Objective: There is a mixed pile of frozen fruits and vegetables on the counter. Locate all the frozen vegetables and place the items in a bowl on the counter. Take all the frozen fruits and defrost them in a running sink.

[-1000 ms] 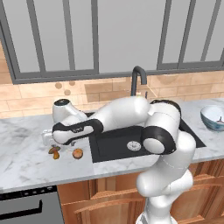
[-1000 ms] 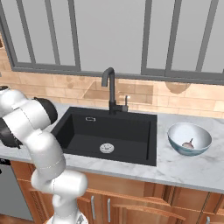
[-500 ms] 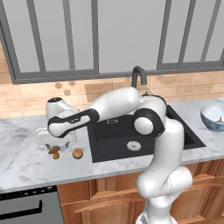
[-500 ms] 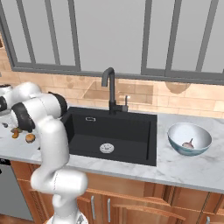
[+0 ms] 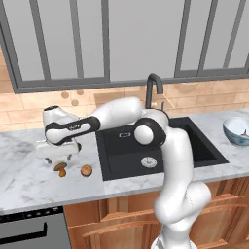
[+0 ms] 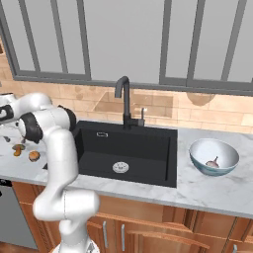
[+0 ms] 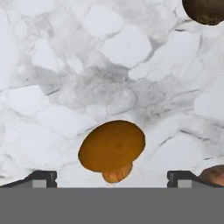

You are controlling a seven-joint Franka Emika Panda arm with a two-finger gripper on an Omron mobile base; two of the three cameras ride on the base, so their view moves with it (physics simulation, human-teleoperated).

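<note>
Brown-capped mushroom (image 7: 112,151) sits on the white marble counter (image 5: 19,182), well left of the sink (image 5: 160,146) and toward the counter's front edge. In the hand view it lies between the two finger tips, cap broad and domed, short tan stem pointing toward the camera's lower edge. Orange ball (image 5: 86,170) is just beside it on the sink side; the dark olive-brown ball (image 7: 205,11) lies farther off toward the wall.

Handling, judged: small and light. If frozen as the task says, it should be stiff and probably slick on the rounded cap. Stem looks too thin for a sure hold. Best grip seems to be across the cap's widest part, fingers low on its sides so it cannot squirt upward.

Gripper (image 5: 59,158) hangs directly over the mushroom, pointing down, jaws fully apart and holding nothing. The arm is stretched far to its left, forearm roughly level above the counter, elbow over the sink's left rim.

Bowl (image 6: 214,157) stands on the counter right of the sink, with a pinkish-white bulb (image 6: 212,162) inside it.
</note>
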